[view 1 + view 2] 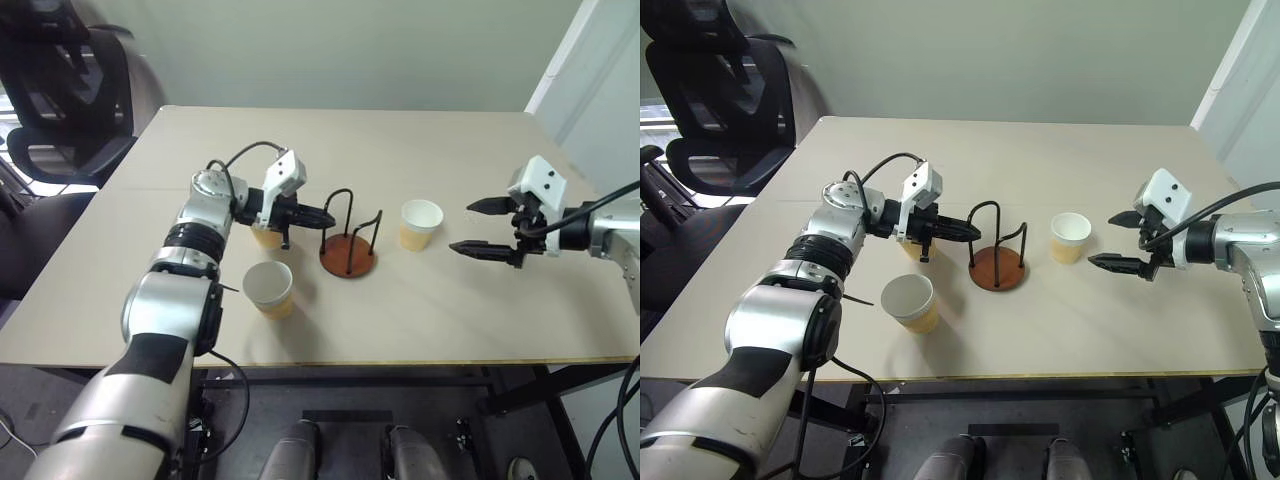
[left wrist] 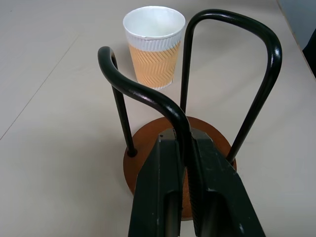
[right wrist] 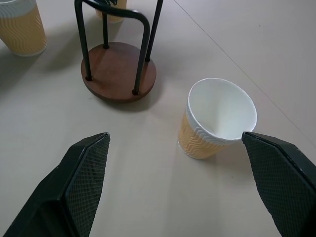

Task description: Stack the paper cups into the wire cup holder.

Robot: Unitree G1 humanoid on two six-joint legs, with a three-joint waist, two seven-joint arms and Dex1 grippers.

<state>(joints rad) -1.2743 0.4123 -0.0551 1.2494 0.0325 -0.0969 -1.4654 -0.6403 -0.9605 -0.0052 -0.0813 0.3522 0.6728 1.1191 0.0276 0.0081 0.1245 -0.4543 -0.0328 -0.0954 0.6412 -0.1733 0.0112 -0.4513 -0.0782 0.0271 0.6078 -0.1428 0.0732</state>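
Observation:
The wire cup holder stands mid-table on its reddish-brown disc, with black loops upright. My left gripper is shut and points right, its tips against the nearest loop; whether the wire is pinched I cannot tell. One paper cup stands just behind that gripper, mostly hidden. A second paper cup sits nearer the front edge. The third paper cup stands right of the holder. My right gripper hovers open to its right, and this cup lies ahead between the spread fingers.
A beige table carries everything, with its front edge close below the cups. A black office chair stands off the table's far left corner. A pale wall panel rises at the right.

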